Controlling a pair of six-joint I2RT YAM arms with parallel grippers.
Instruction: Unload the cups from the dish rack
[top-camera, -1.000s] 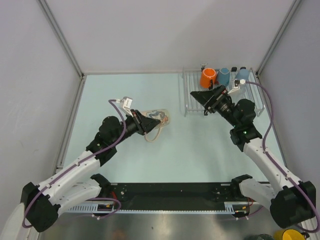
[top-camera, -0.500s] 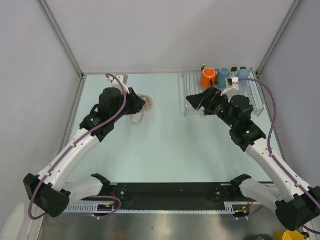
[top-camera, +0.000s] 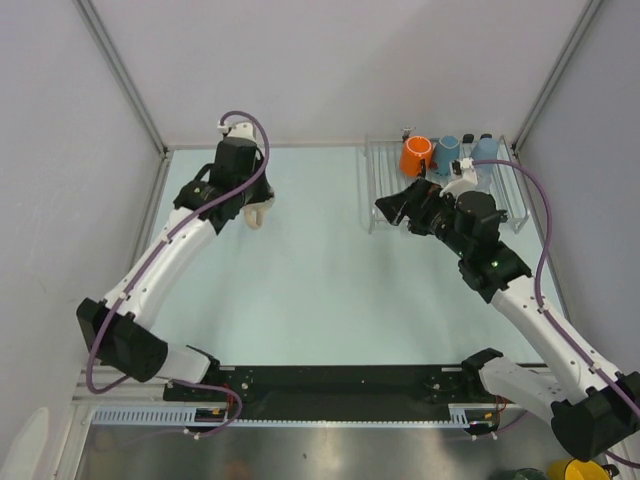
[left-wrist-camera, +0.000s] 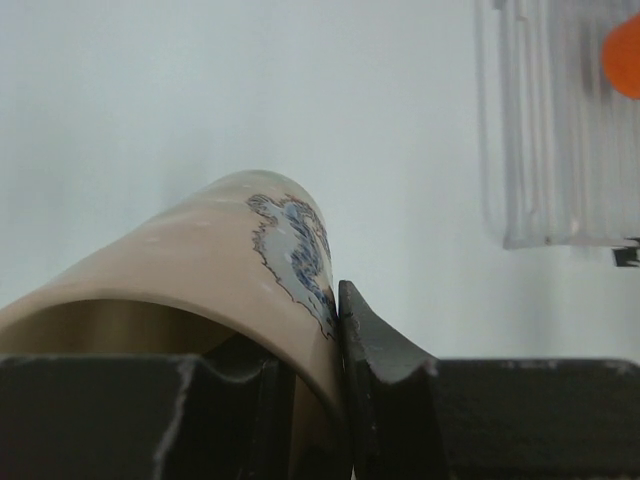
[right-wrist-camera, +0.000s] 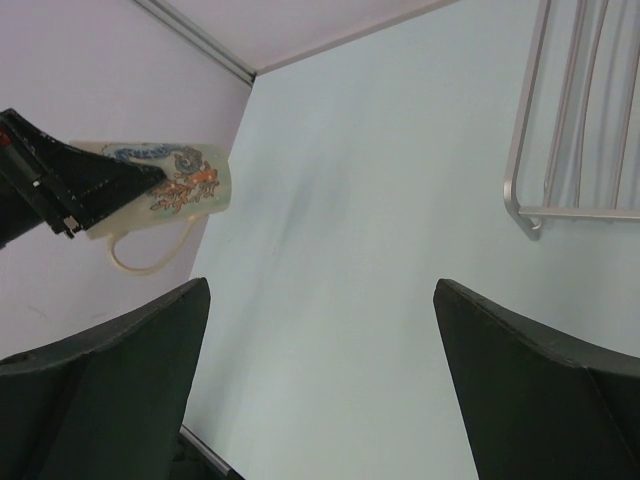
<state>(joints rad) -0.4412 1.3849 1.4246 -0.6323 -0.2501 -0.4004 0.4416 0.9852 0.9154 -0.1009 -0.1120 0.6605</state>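
The dish rack stands at the far right and holds an orange mug, a teal-blue mug and a light-blue cup along its back. My left gripper is shut on the wall of the beige mug at the far left, away from the rack. In the left wrist view one finger is inside the mug and one outside. My right gripper is open and empty over the rack's near left part. Its wrist view shows the beige mug and a rack corner.
Grey walls with metal corner posts close the table at the left, back and right. A yellow mug sits off the table at the bottom right. The rack's edge and the orange mug show in the left wrist view.
My left arm has carried the beige mug from the table's middle to the far left. My right gripper has stayed by the rack's left side, shifting only slightly.
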